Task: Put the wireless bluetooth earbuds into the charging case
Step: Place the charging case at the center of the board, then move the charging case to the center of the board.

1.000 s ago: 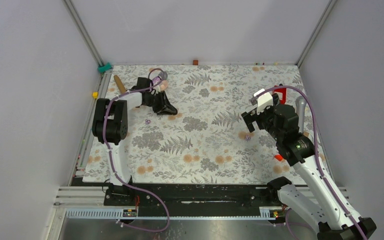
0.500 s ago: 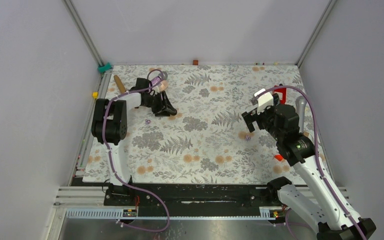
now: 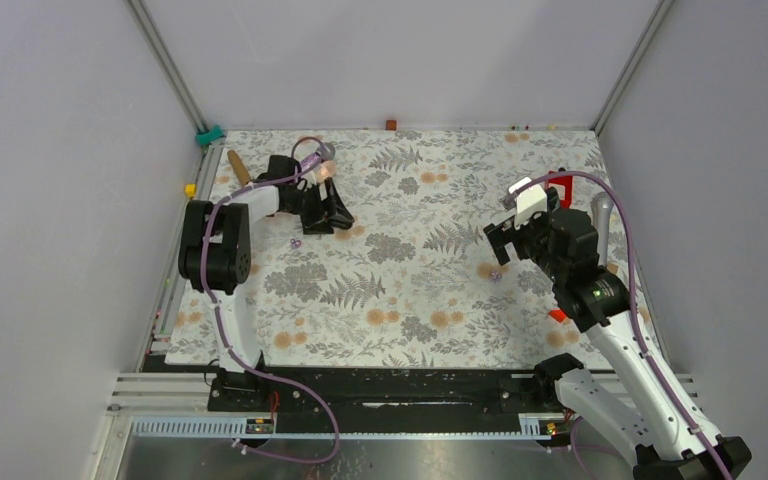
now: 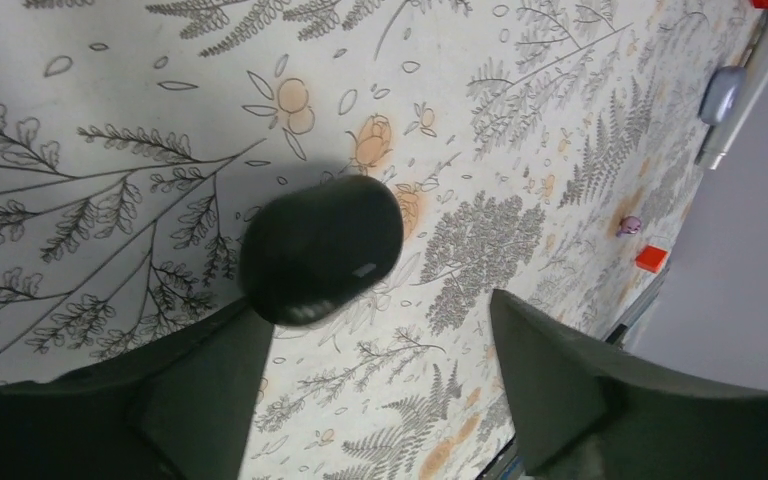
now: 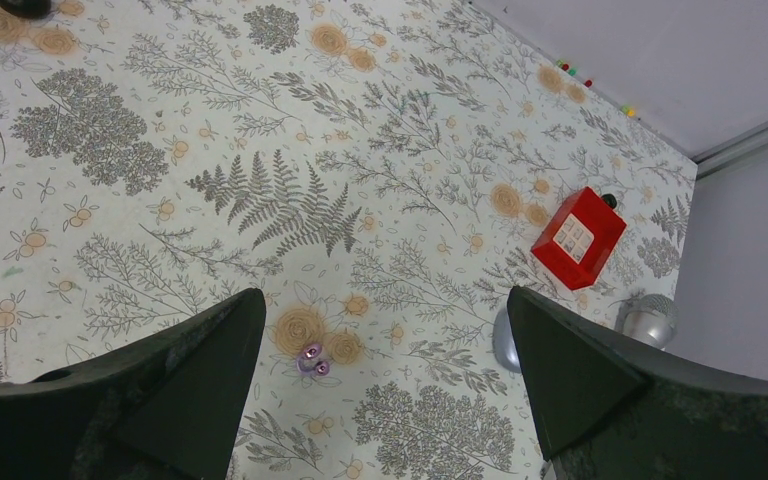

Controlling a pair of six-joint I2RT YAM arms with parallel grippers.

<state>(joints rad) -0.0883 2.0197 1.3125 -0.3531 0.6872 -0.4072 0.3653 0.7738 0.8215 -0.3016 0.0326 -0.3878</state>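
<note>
Now, left claw (image 4: 378, 305): its jaws have just swung apart over the far-left part of the worktop (image 3: 400, 290), and it grips nothing.
black case (image 4: 320, 248): freshly let go and lying flat, close against one finger and clear of the other. It is taken to be the charging case.
meaning: the case looks parked, so fetching buds should come next.
inside the case: it appears shut, and no bud shows in it.
left purple buds (image 3: 295, 242): loose on the worktop just nearside of the case, too small to count.
right purple buds (image 5: 313, 362): a pair, touching each other, towards the right edge.
right claw (image 5: 382, 295): spread wide and empty, hovering high over the worktop.
</note>
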